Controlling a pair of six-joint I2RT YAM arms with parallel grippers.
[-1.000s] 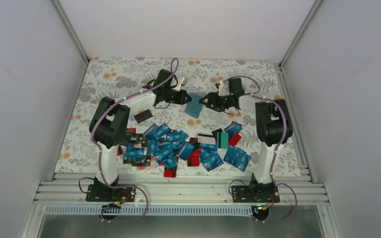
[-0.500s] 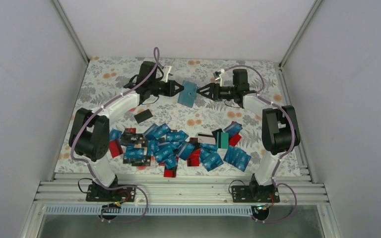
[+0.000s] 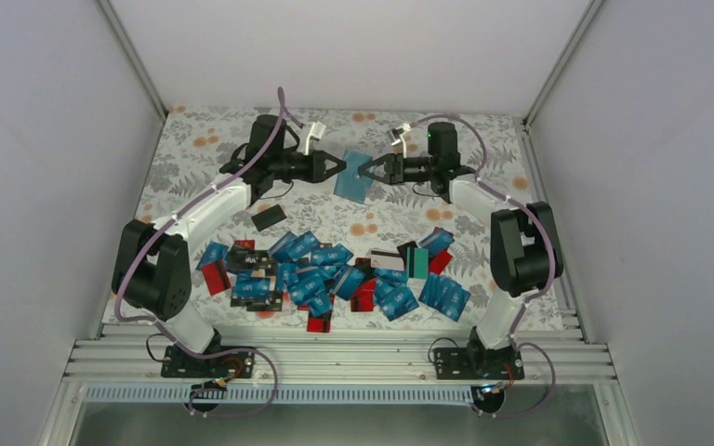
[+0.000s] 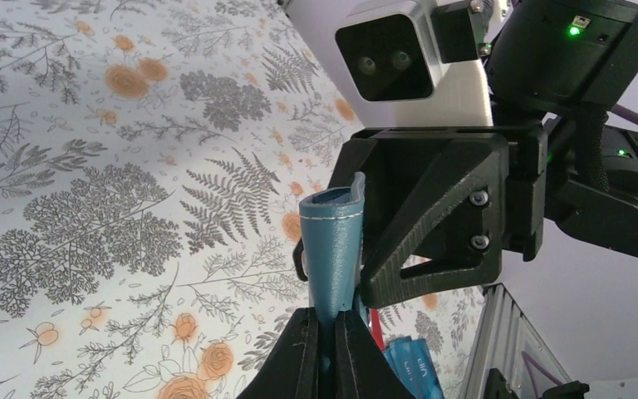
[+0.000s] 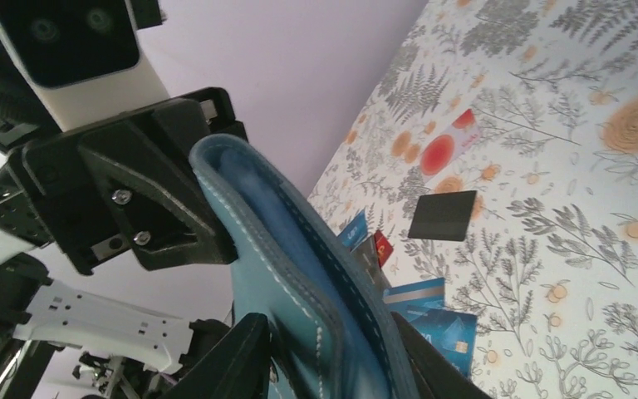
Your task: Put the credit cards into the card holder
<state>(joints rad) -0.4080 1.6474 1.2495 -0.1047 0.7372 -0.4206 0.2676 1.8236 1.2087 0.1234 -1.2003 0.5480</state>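
- The left gripper (image 4: 326, 326), jaws pinched shut on one edge of the teal card holder (image 3: 353, 177), holds it up at upper centre of the overhead view
- The right gripper (image 5: 332, 353) straddles the opposite edge, jaws part-closed; a firm clamp cannot be told
- Best practice: right takes one flap only and peels it open while left holds steady, the credit cards (image 3: 335, 274) waiting scattered at lower centre

Floral table (image 3: 204, 149): cards (image 3: 335, 274) heaped at 6 o'clock; one black card (image 3: 269, 217) lies apart at 9 o'clock.
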